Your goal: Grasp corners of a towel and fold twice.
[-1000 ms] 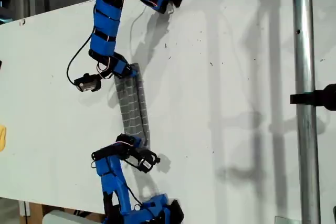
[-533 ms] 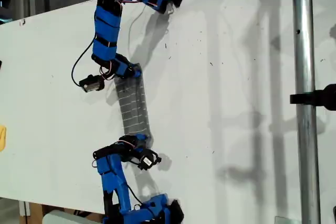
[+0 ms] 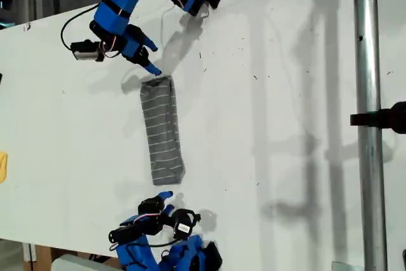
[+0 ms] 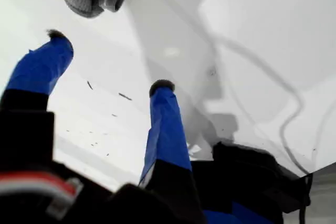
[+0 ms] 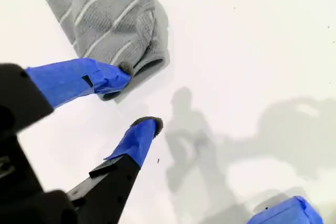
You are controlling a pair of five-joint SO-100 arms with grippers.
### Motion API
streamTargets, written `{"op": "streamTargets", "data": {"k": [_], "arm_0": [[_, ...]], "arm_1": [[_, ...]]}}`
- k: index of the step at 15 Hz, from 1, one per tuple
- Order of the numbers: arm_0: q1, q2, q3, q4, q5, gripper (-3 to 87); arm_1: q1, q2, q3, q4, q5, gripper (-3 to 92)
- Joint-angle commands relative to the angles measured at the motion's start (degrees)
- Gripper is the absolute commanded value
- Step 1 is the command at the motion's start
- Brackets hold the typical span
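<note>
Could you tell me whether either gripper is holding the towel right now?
No: in the exterior view the folded towel lies flat on the table, with both open grippers clear of its ends.

A white table [image 3: 285,93] carries everything; its top is smooth, with a few small dark specks and soft shadows. A grey striped towel [image 3: 162,128], folded into a narrow strip, lies flat on it; a small yellow thing [image 3: 3,167] lies at the exterior view's left edge, well apart from the towel.
</note>
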Motion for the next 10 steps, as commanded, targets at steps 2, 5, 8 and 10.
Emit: {"op": "streamTargets", "data": {"k": [2, 5, 8, 10], "arm_0": [[12.4, 30.9, 19.4, -9.1, -10.3, 6.8], [24.2, 64.8, 46.5, -26.1, -16.6, -2.1], [27.3, 79.5, 57.5, -20.1, -17.3, -2.4], [27.0, 79.5, 60.5, -21.3, -14.8, -2.4]], "arm_1": [[-8.7, 29.7, 14.2, 0.7, 15.7, 25.9], [-18.8, 38.3, 18.7, 7.8, 33.7, 35.4], [-15.4, 39.3, 22.8, 4.6, 29.8, 40.0], [-6.4, 34.3, 22.2, -2.8, 20.7, 40.5]]}}
